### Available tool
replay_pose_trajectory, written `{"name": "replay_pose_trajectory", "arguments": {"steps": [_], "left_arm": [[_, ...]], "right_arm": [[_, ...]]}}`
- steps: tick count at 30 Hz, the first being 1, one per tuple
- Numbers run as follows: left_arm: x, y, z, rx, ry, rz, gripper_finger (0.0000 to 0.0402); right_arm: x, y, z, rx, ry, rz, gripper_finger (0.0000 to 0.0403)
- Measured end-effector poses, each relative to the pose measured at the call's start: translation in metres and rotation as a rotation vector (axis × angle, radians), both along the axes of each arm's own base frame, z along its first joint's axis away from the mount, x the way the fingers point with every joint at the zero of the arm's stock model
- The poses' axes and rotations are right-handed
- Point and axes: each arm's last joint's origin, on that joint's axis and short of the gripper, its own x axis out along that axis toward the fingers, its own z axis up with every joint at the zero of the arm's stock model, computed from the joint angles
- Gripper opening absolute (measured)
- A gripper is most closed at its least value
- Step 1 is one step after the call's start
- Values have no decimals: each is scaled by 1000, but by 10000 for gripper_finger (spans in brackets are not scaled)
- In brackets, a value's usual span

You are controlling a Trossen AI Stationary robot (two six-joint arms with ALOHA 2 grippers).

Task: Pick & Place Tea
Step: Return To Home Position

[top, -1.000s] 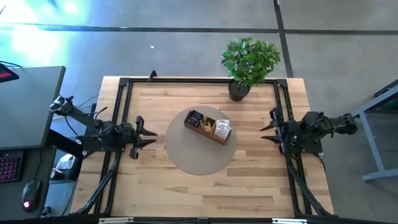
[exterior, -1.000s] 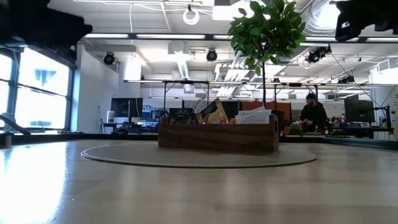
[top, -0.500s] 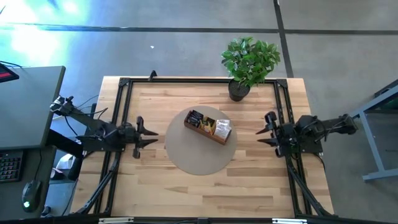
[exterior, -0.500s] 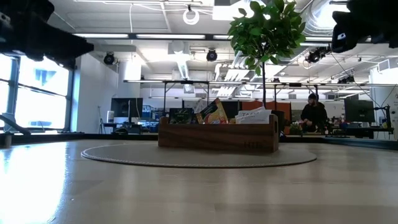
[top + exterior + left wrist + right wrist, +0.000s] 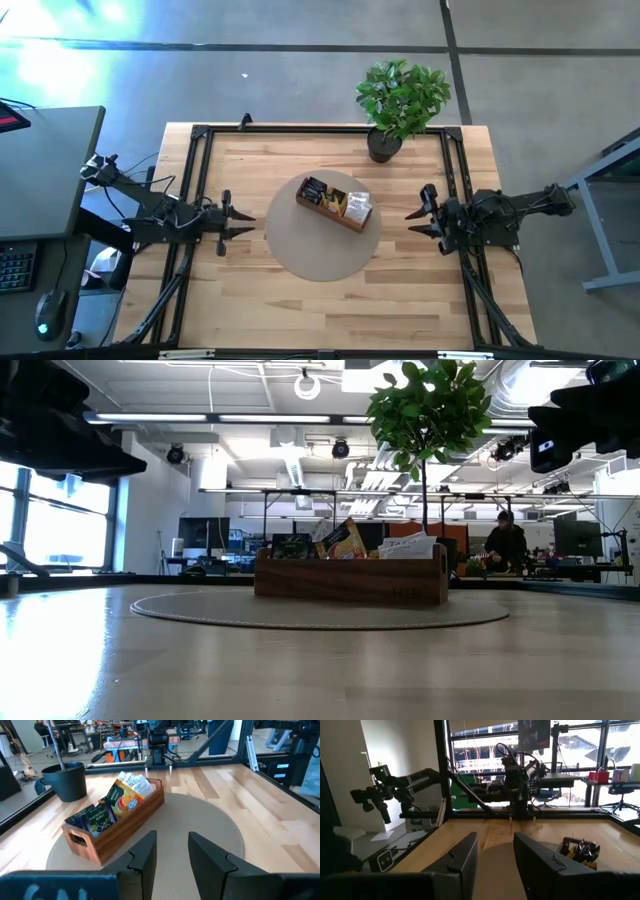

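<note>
The tea sachets (image 5: pixel 122 795) stand upright in a brown wooden tray (image 5: pixel 335 204), black ones at one end, yellow-orange in the middle, white at the other. The tray rests on a round grey mat (image 5: pixel 320 255) at the table's middle. My left gripper (image 5: pixel 243 217) hovers open over the table's left part, pointing toward the tray (image 5: pixel 120 827), which lies ahead of its fingertips (image 5: pixel 172 847). My right gripper (image 5: pixel 412 216) hovers open at the mat's right edge, pointing across the table; the tray (image 5: pixel 580 851) shows off to one side of its fingers.
A potted green plant (image 5: pixel 400 100) stands at the table's far edge, right of centre. A black metal frame (image 5: pixel 200 180) runs along the table's left, far and right sides. Bare wood lies in front of the mat (image 5: pixel 320 610). A person sits far off in the room (image 5: pixel 505 545).
Both grippers have sunk lower. My right gripper has moved a little toward the tray and rolled about its own line. My left gripper has tipped down toward level. The tray and the tea have kept still.
</note>
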Motion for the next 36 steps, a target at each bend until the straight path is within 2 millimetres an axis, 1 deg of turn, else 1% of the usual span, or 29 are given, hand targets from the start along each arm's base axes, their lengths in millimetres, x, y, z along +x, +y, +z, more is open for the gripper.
{"name": "replay_pose_trajectory", "arguments": {"steps": [36], "left_arm": [[0,0,-1,2,4,0,111]], "right_arm": [[0,0,0,0,-4,0,124]]}}
